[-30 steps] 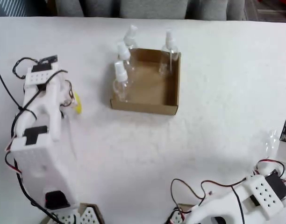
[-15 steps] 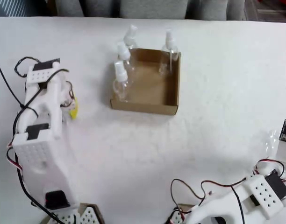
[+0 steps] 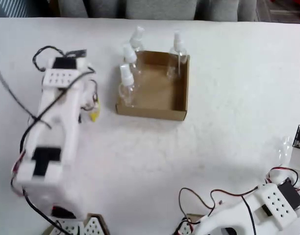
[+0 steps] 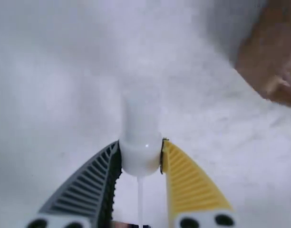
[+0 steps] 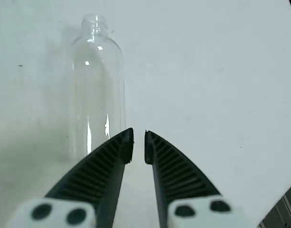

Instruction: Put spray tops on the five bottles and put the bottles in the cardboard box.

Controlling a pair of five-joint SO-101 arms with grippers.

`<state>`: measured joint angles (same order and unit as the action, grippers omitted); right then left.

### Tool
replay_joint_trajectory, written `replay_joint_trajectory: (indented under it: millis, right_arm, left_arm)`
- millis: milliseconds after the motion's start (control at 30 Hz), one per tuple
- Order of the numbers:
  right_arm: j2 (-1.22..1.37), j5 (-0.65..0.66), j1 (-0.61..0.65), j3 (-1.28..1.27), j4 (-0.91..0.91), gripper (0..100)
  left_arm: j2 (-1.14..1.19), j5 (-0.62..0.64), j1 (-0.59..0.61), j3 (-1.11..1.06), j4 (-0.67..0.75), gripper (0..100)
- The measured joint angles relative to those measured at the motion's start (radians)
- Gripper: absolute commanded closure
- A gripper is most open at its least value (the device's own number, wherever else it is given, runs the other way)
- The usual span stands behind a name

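Observation:
My left gripper (image 4: 140, 149) is shut on a white spray top (image 4: 140, 142), its thin tube hanging down between the grey and yellow fingers. From above, this gripper (image 3: 92, 111) hangs over the table just left of the cardboard box (image 3: 175, 111). Several clear bottles with spray tops (image 3: 126, 83) stand along the box's left side and far corner. A clear bottle without a top (image 5: 95, 85) lies on the table just beyond my right gripper (image 5: 137, 142), which is shut and holds nothing. The same bottle (image 3: 285, 147) lies at the table's right edge.
The box's brown corner (image 4: 274, 61) is close to the left gripper. The right arm's white body and wires (image 3: 267, 205) sit at the front right. A wide stretch of white table lies between the box and the right arm.
The left arm has swung to the right, toward the box, carrying the spray top. The right arm and the bottles have not moved.

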<state>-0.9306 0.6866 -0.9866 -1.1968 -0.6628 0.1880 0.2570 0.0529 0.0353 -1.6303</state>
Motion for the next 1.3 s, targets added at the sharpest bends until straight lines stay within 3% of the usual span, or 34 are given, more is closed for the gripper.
replay_joint_trajectory:
  millis: [267,567,1067,1200,1300]
  right_arm:
    - [0.000,0.002,0.000,0.000,-0.044,98.1]
    - [0.000,0.002,0.048,0.000,-0.138,98.1]
    - [0.000,-0.104,0.133,0.264,-0.333,97.6]
    - [0.006,-0.133,0.138,0.269,-0.334,90.3]
    - [0.078,-0.143,0.144,0.324,-0.334,93.7]
  left_arm:
    - [-0.348,-0.103,-0.020,-0.473,0.296,98]
    - [-0.526,-0.091,-0.021,-0.852,0.609,98]
    - [-0.542,-0.086,-0.020,-0.987,0.827,98]
    - [-0.542,-0.086,-0.020,-0.990,0.842,98]
    - [-0.542,-0.086,-0.020,-0.990,0.842,98]
